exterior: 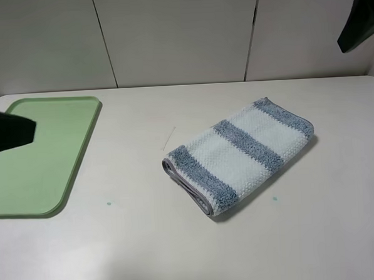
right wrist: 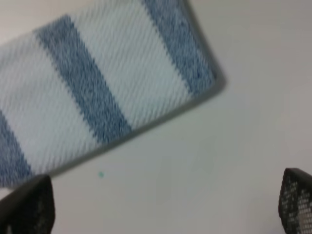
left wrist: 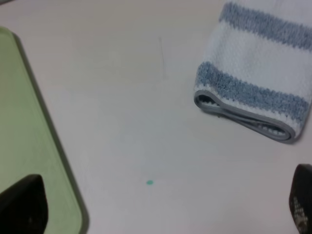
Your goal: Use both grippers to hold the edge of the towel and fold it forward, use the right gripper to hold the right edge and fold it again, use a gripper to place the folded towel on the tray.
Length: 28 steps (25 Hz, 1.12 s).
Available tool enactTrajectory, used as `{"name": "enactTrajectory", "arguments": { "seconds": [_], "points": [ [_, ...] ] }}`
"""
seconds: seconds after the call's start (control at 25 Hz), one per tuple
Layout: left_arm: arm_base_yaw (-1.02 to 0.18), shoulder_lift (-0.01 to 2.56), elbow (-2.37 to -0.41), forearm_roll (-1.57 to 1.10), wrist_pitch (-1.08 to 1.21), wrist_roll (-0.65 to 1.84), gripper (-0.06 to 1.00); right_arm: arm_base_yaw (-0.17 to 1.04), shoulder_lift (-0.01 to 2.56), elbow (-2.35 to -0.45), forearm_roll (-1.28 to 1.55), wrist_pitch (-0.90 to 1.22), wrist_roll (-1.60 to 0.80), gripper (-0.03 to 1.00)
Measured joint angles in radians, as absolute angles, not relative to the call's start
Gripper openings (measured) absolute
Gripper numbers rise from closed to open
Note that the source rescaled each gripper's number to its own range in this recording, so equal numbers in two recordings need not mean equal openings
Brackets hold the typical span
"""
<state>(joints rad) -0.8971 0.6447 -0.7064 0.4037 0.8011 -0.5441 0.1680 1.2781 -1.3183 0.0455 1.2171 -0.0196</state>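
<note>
The towel point(exterior: 241, 155), with blue-grey and white stripes, lies folded into a narrow rectangle on the table right of centre, slanting from front left to back right. Its grey hem edges point(exterior: 184, 184) stack at the front-left end, also shown in the left wrist view point(left wrist: 243, 119). The pale-green tray point(exterior: 40, 154) lies at the left with nothing on its visible surface. My left gripper point(exterior: 9, 132) hangs over the tray, its fingertips point(left wrist: 22, 204) wide apart and empty. My right gripper point(exterior: 359, 21) is raised at the back right, above the towel point(right wrist: 97, 92), fingertips point(right wrist: 29, 207) apart and empty.
A white panelled wall point(exterior: 175, 34) runs behind the table. Small green specks point(exterior: 108, 204) mark the tabletop in front of the towel and near the tray. A thin faint line point(exterior: 169, 139) lies on the table left of the towel.
</note>
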Motion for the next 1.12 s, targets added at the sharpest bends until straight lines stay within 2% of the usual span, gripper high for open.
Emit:
{"name": "enactTrajectory", "arguments": {
  "seconds": [0.24, 0.44, 0.6, 0.8, 1.0, 1.12],
  "points": [
    [-0.897, 0.318, -0.551, 0.384, 0.854, -0.506, 1.0, 0.168, 1.167, -1.234, 0.047, 1.221, -0.03, 1.0],
    [-0.897, 0.099, -0.504, 0.221, 0.888, -0.286, 1.0, 0.168, 1.129, -1.23, 0.059, 1.221, -0.03, 1.0],
    [-0.897, 0.052, -0.504, 0.142, 0.884, -0.17, 1.0, 0.168, 1.13, -1.23, 0.071, 1.221, -0.03, 1.0],
    [-0.897, 0.05, -0.504, 0.128, 0.888, -0.145, 0.99, 0.168, 1.13, -1.228, 0.074, 1.222, -0.03, 1.0],
    [-0.897, 0.05, -0.508, 0.124, 1.043, -0.145, 0.96, 0.168, 1.13, -1.227, 0.078, 1.221, -0.03, 1.0],
    [-0.897, 0.05, -0.501, 0.124, 1.056, -0.142, 0.95, 0.168, 1.13, -1.227, 0.082, 1.221, -0.031, 1.0]
  ]
}}
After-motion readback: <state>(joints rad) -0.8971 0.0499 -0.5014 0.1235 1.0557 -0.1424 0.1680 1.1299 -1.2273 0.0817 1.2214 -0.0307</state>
